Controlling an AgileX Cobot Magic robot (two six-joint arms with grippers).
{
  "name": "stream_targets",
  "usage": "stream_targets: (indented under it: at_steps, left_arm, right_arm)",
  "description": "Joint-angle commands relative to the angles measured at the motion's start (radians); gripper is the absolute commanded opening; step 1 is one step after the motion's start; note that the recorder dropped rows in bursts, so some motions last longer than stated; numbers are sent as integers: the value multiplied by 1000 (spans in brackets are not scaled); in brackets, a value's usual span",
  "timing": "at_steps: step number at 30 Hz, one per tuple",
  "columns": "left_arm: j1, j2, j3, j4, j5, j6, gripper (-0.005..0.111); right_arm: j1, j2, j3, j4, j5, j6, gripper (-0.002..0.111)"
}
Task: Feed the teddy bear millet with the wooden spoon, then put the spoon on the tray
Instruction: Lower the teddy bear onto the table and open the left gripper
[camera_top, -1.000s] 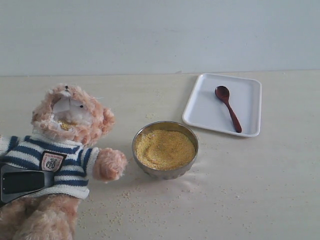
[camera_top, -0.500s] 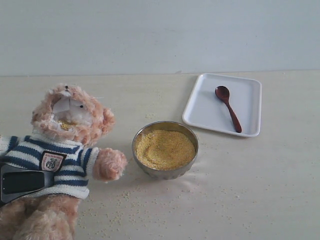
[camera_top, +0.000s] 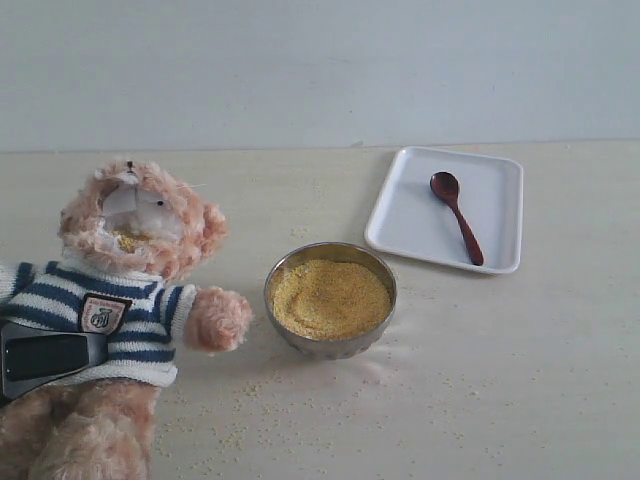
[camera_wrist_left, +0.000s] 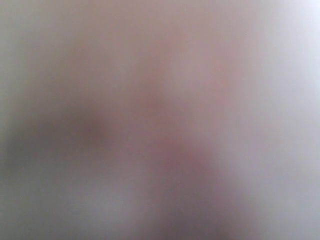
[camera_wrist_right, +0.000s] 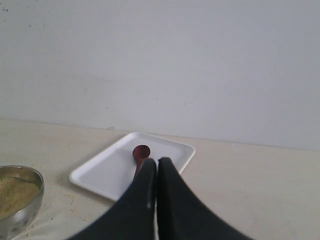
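The spoon (camera_top: 459, 220) lies in the tray (camera_top: 410, 225), behind and right of the bowl (camera_top: 330, 347) heaped with millet (camera_top: 330, 298). Left of the bowl, the left pincer (camera_top: 58, 355) clamps the bear (camera_top: 130, 260) across its sweater. The right pincer (camera_wrist_right: 157, 161) is closed tight and empty. Stray grains dot the bench (camera_top: 520, 380) around the bowl.

We count one teddy bear (camera_top: 130, 290) at eight o'clock on the worktop (camera_top: 530, 380), one metal bowl (camera_top: 331, 347) of millet (camera_top: 330, 298) near the centre, one tray (camera_top: 410, 225) at two o'clock, and one wooden spoon (camera_top: 457, 215). The loose grains (camera_top: 250, 420) are too many to count. We see two end effectors: left end effector (camera_top: 45, 360) and right end effector (camera_wrist_right: 156, 165).
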Motion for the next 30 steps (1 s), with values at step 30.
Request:
stream_targets:
  at_steps: [30]
  left_arm:
    - [0,135,-14,-101,-254,38,5]
  right_arm:
    - [-2,-1,4,3,-2,-1,0]
